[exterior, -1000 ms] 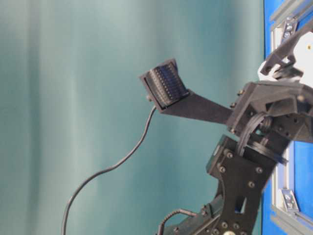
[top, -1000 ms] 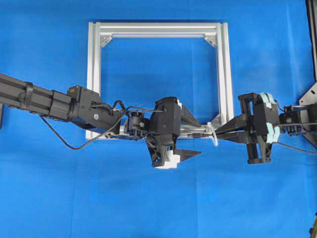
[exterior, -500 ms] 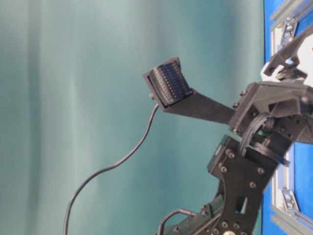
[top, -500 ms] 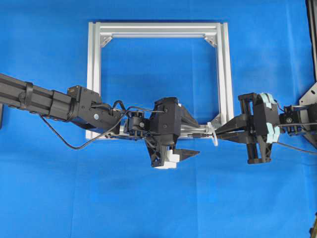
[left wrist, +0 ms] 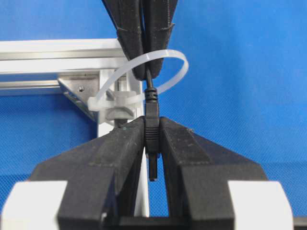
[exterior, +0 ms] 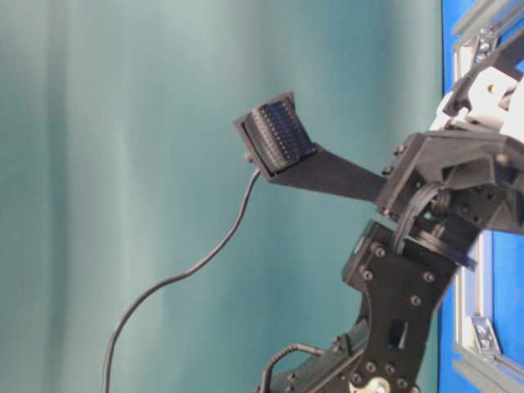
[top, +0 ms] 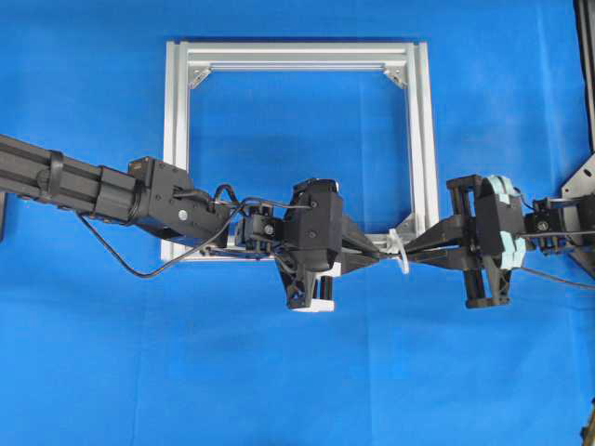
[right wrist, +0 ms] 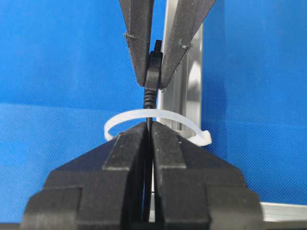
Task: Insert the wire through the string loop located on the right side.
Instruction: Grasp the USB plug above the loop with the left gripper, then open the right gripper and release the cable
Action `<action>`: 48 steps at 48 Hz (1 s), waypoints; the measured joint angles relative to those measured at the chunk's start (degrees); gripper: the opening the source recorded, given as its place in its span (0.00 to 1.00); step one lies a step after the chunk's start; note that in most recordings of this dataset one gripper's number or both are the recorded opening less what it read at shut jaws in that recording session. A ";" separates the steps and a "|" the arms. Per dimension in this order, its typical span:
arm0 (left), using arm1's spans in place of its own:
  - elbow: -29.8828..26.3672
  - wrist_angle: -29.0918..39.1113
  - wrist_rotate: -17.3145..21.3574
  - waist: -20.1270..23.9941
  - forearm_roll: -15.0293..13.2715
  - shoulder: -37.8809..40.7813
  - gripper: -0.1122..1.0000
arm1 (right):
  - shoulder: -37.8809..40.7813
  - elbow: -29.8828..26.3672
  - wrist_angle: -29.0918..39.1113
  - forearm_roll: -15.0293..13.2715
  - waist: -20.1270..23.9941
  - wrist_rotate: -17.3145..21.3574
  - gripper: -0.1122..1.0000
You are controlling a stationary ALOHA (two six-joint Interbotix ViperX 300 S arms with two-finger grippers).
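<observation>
Worktop (top: 297, 390) of plain blue fills the overhead view. On it, in the upper middle of that frame, lies a square silver aluminium frame (top: 177, 139) with triangular corner brackets. The black left arm (top: 93, 190) comes in from the left edge and crosses the frame's lower rail; the black right arm (top: 558, 223) comes in from the right edge at about the same height. The two meet nose to nose at the frame's lower right corner.

The left gripper (left wrist: 152, 139) is pressed together on the dark cylindrical plug tip of the thin black flexible wire (left wrist: 151, 122), with the plug's end showing below its fingers in the left wrist view. The right gripper (right wrist: 149, 127) is pressed together too, pinching the thin part of the same wire just behind the plug.

The whitish translucent string loop (left wrist: 144, 79) sticks out from the frame's corner, beside a bracket. In both wrist views the wire runs through the loop: the plug lies on the left gripper's side and the right gripper's fingertips sit within the loop's arc.

In the table-level view one black cable (exterior: 180, 278) hangs in a curve against a teal backdrop.
</observation>
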 measured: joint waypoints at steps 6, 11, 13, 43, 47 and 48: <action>0.00 0.00 -0.09 0.00 0.09 0.00 0.18 | 0.00 0.00 -0.09 -0.18 0.00 0.00 0.06; 0.00 0.00 0.00 0.00 0.00 0.00 0.18 | 0.00 0.00 0.09 -0.18 0.00 0.00 0.07; 0.00 0.00 0.00 0.00 0.09 0.00 0.18 | 0.00 0.00 0.09 -0.18 0.00 0.00 0.07; 0.00 0.00 -0.26 -0.18 0.09 0.00 0.18 | -0.18 0.09 2.81 1.14 -0.97 -0.35 0.94; -0.09 0.00 -0.35 -0.18 0.09 0.00 0.18 | -0.18 0.00 2.90 1.14 -0.97 -0.62 0.94; -0.09 0.00 -0.26 -0.18 0.09 0.00 0.18 | -0.18 0.00 2.90 1.14 -0.97 -0.62 0.94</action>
